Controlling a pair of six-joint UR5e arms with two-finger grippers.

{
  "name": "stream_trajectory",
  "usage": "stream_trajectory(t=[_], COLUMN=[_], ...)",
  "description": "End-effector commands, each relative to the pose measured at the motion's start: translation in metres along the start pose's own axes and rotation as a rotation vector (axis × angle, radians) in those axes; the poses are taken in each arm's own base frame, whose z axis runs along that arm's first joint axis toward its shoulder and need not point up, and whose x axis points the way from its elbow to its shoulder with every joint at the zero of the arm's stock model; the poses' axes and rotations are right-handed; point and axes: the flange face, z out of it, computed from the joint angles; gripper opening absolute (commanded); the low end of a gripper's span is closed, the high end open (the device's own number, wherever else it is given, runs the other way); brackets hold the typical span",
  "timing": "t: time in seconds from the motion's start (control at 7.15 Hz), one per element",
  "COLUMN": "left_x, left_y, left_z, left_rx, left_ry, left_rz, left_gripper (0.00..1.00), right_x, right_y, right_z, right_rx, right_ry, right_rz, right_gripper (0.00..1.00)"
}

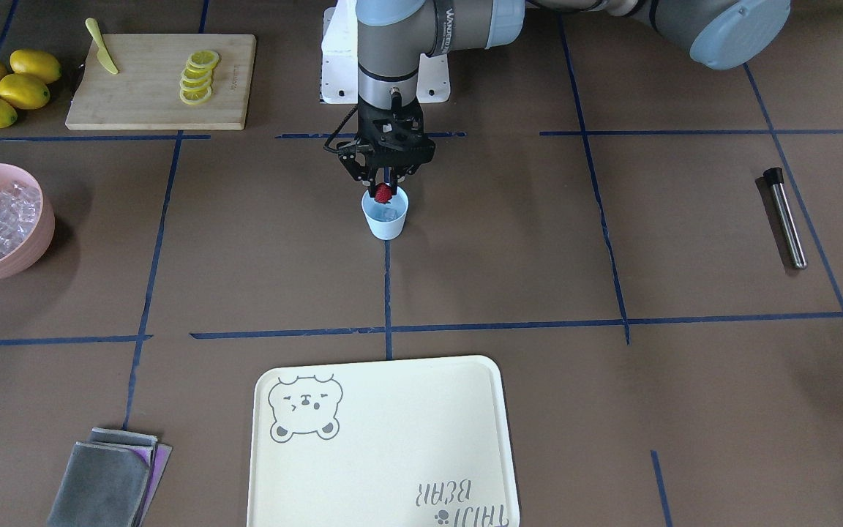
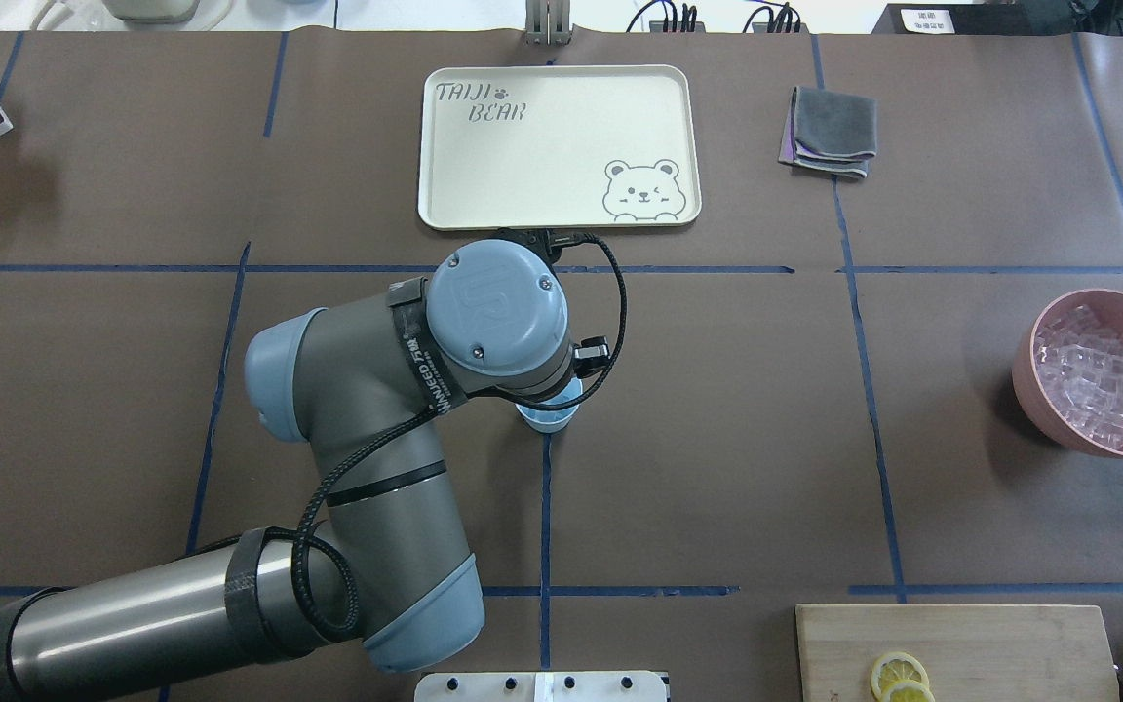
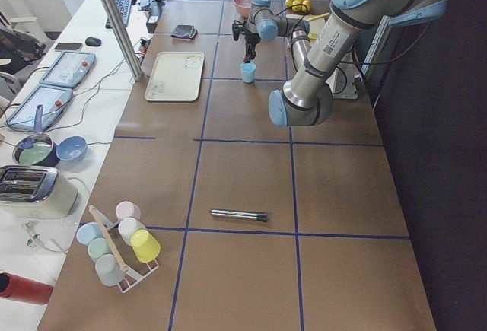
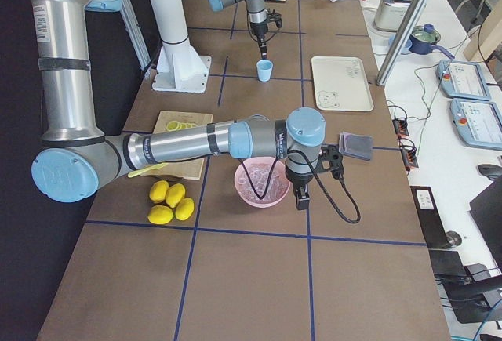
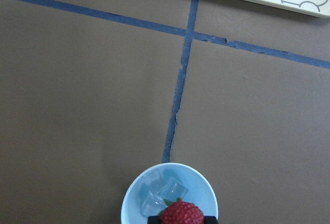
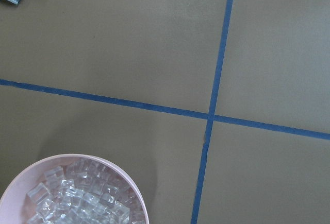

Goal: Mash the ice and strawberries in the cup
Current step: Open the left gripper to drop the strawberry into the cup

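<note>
The pale blue cup (image 1: pixel 385 222) stands at the table's middle on a blue tape line, with a few clear ice cubes (image 5: pixel 160 190) inside. My left gripper (image 1: pixel 385 183) points straight down just above the cup's mouth and is shut on a small red strawberry (image 1: pixel 383 192), which hangs over the cup's robot-side rim (image 5: pixel 181 213). In the overhead view the left wrist hides most of the cup (image 2: pixel 550 419). My right gripper (image 4: pixel 301 194) hovers by the pink bowl of ice (image 4: pixel 255 192); I cannot tell whether it is open or shut.
The pink bowl (image 1: pixel 35 241) holds many ice cubes (image 6: pixel 77 198). A cream bear tray (image 1: pixel 480 380) lies beyond the cup. A steel rod with a black tip (image 1: pixel 785 217), folded grey cloths (image 1: pixel 107 479), and a cutting board (image 1: pixel 136 102) with lemon slices, a knife and lemons (image 1: pixel 8 86) lie around.
</note>
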Motion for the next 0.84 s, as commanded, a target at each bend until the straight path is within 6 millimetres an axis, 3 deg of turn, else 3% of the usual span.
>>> stream_trajectory(t=[0.0,0.14,0.28,0.7], left_x=[-0.0008,-0.0027,-0.0026,-0.0021], left_y=[-0.0011,-0.0021,-0.002,-0.0023], left_z=[0.0061,0.0075,0.0068,0.0009], left_rx=[0.003,0.004,0.004,0.005], left_ry=[-0.01,-0.015,-0.013,-0.004], left_rz=[0.007,0.048,0.065,0.064], left_gripper=[0.16,0.68,0.93,0.99], right_x=[-0.0004,-0.0004,-0.0004,-0.0004], right_y=[-0.0007,-0.0007,-0.0007,-0.0007], right_z=[-0.0005,-0.0005,-0.0005,-0.0005], right_rx=[0.001,0.001,0.001,0.001], right_ry=[0.0,0.0,0.0,0.0], right_rz=[0.0,0.0,0.0,0.0], right_gripper=[1.0,1.0,1.0,1.0])
